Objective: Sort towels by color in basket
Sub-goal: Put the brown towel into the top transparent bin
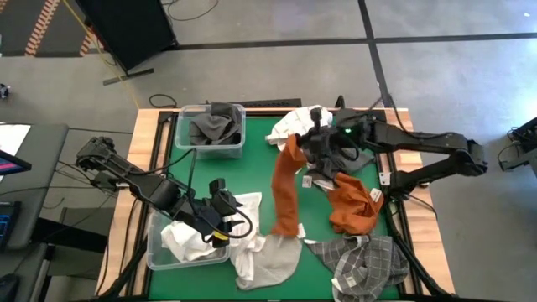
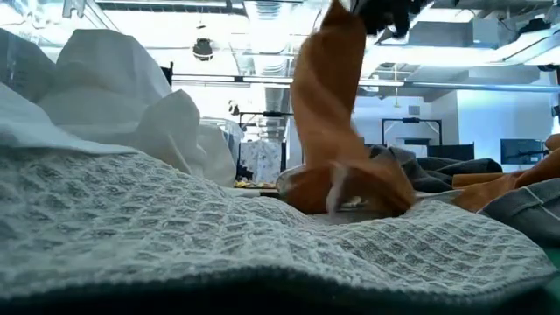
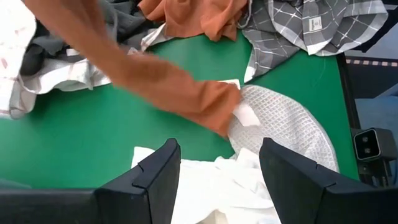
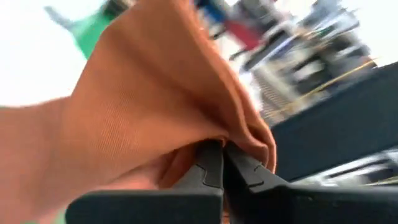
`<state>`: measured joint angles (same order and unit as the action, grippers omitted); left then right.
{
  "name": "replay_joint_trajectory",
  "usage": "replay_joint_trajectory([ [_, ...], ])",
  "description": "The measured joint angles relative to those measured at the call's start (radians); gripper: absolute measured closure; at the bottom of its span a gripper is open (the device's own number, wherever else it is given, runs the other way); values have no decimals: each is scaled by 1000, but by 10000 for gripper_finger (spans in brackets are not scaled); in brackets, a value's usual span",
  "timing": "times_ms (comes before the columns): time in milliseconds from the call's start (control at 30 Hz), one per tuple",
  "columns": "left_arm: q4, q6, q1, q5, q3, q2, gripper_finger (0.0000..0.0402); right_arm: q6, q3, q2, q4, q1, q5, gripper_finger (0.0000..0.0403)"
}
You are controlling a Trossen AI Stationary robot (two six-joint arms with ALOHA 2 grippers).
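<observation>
Mid-sort: right end effector clenched on rust orange towel, lifted, tail trailing onto green bench. Left end effector released over white towel beside clear bin. Next, probably: set orange towel back down on green bench.

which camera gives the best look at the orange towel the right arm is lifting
The high view: it shows the whole orange towel hanging from the right gripper down to the mat. The low view shows its hanging length, the left wrist view its lower end, and the right wrist view only the pinched edge.
</observation>
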<state>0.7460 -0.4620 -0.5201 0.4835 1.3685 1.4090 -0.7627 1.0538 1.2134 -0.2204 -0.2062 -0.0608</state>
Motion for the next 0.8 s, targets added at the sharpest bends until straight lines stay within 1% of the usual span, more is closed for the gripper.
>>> replay_joint_trajectory([
  [133,0,2,0,0,0,0,194,46,-52,85,-25,19,-116,378],
  [200,0,1,0,0,0,0,194,55,-83,132,-15,47,-142,378],
  [400,-1,-3,0,0,0,0,194,72,-149,286,31,132,-148,381],
  [533,-1,-3,0,0,0,0,194,116,-149,383,53,144,-148,365],
  [600,-2,-4,0,0,0,0,194,119,-149,432,55,145,-147,347],
  [667,-2,-4,0,0,0,0,194,119,-149,474,63,149,-117,321],
  [733,-2,-5,0,1,0,0,194,112,-149,505,82,157,-92,283],
  [800,-2,-5,0,1,0,0,194,107,-149,529,97,168,-86,232],
])
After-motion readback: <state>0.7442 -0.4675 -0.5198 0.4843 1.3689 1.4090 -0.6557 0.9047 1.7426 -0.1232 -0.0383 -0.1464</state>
